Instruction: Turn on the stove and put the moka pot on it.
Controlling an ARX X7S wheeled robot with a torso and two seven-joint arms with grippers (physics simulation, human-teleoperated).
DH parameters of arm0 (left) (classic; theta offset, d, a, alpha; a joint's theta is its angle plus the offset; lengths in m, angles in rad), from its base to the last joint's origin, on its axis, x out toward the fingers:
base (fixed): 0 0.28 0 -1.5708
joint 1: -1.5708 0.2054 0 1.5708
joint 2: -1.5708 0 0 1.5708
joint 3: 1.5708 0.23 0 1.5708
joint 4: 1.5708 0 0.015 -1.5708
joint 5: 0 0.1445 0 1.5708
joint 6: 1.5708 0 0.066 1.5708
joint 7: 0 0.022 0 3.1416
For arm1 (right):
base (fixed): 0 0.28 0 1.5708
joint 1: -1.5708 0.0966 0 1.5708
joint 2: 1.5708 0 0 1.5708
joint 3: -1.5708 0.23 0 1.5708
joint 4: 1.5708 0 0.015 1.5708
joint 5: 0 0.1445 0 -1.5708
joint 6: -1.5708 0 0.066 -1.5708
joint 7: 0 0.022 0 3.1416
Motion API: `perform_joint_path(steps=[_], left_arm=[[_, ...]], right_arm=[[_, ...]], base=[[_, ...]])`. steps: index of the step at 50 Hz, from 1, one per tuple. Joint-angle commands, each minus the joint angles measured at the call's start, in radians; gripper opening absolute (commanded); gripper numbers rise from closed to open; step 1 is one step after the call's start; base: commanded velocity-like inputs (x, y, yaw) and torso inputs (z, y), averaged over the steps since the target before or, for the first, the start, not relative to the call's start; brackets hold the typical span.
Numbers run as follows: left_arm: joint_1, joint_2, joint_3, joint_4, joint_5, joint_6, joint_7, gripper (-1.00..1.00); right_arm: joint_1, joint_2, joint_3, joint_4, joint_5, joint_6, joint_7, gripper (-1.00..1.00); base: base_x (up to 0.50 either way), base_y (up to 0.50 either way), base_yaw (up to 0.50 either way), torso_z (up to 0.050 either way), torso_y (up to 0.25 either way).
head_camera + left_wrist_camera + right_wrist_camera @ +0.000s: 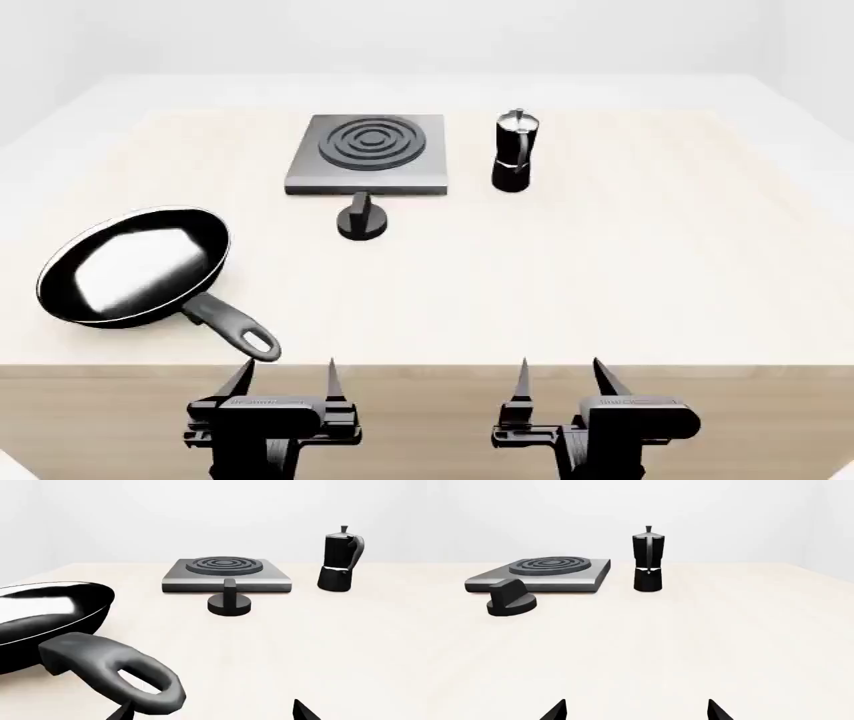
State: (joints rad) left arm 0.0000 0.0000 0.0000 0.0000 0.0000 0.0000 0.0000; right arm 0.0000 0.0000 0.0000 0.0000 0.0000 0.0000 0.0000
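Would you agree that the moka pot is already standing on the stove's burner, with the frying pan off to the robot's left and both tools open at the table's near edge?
Not quite: the moka pot stands on the table beside the stove, on its right, as the head view shows. The frying pan is on the left, and the left tool and right tool are open at the near edge.

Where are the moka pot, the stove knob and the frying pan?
moka pot (514, 150), head view, on its black body.
stove knob (360, 222), head view, on its round base.
frying pan (134, 265), head view, on its inner bowl.
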Motion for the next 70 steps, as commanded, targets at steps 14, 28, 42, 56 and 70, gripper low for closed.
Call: perform_joint_path(steps=[14,28,42,56,70], left_arm=[[0.012,-0.056,0.055,0.024,-0.057,0.0,-0.07,1.0],[0.013,-0.171,0.012,0.545,0.043,-0.301,-0.139,1.0],[-0.018,-0.223,-0.1,1.047,0.037,-0.498,-0.101,1.0],[0.02,-0.001,-0.199,1.047,0.214,-0.324,0.169,1.0],[0.05,-0.001,-0.208,1.047,0.188,-0.295,0.163,1.0]], right_arm=[[0.004,0.066,-0.09,0.001,0.06,0.006,0.047,1.0],[0.127,0.106,-0.069,-0.357,0.099,0.24,0.094,1.0],[0.228,0.15,0.008,-0.75,0.2,0.492,0.133,1.0],[0.17,0.167,-0.004,-0.862,0.18,0.449,0.161,1.0],[0.145,0.173,-0.005,-0.86,0.201,0.412,0.167,1.0]], base=[[0.0,0.0,0.0,0.0,0.0],[0.0,0.0,0.0,0.0,0.0],[0.0,0.0,0.0,0.0,0.0],[0.0,0.0,0.0,0.022,0.033],[0.0,0.0,0.0,0.05,0.079]])
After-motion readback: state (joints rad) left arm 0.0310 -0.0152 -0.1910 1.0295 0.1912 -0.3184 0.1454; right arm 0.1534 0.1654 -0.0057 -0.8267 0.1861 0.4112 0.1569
